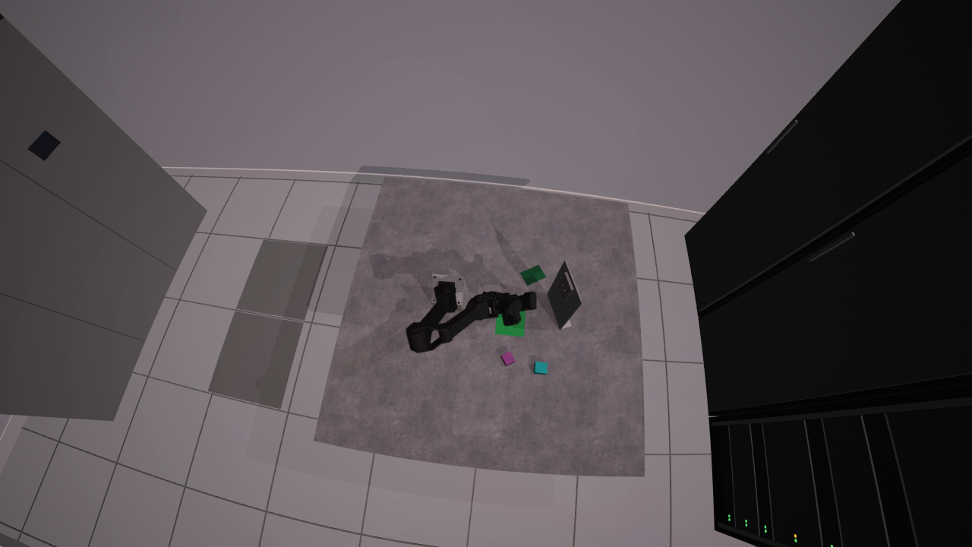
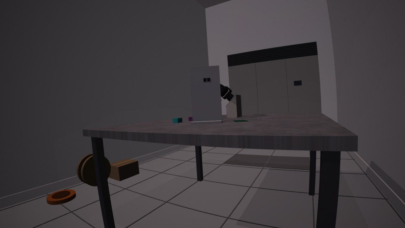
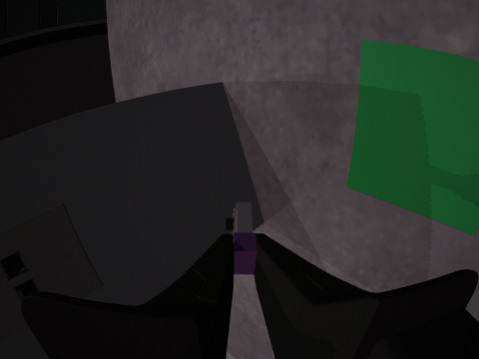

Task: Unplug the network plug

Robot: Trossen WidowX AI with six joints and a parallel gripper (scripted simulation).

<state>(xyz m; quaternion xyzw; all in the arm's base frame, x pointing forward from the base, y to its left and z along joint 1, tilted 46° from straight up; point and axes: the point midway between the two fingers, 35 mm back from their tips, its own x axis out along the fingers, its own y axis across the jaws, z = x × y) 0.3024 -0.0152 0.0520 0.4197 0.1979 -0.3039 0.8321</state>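
The gripper [image 3: 243, 253] is clamped almost shut on the network plug [image 3: 243, 241], a small piece with a purple body pinched between the dark fingers and a pale grey nose sticking out beyond their tips. The plug is out of the socket and carried in the air above the bench [image 1: 421, 408], with the upright panel [image 1: 565, 296] off to one side, nearer the bench's right edge as the top view shows it. From the wrist, a marked green square [image 3: 415, 136] lies on the bench ahead and to the right of the plug; the top view shows the gripper over one green square [image 1: 509, 326], with a second green patch [image 1: 532, 274] closer to the far edge. Two small cubes, purple [image 1: 507, 358] and teal [image 1: 540, 368], sit towards the near edge. The plug looks light and rigid, a hard little block unlikely to deform, but its thin tab seems the delicate part. The sides of the purple body, where the fingers already sit, appear the safest place to hold it; so narrow a purchase could probably let it twist if bumped.
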